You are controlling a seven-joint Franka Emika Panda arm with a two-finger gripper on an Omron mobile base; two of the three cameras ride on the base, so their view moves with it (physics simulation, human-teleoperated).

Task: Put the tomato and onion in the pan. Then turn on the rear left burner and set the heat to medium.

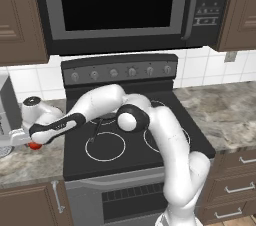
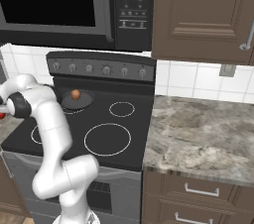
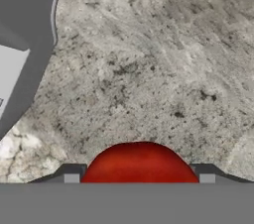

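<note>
The jaws close on the tomato (image 3: 140, 162) on the counter (image 3: 149, 69), ready to carry it to the pan (image 2: 75, 99) holding the onion (image 2: 75, 94).

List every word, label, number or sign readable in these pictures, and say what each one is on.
Nothing can be read as text.
Microwave keypad: rows of pale button marks, too small and blurred to read.
Stove knobs: no legible heat marks around them.
Wall outlet: plain, no lettering.
Tomato, onion and pan: no labels.
</note>
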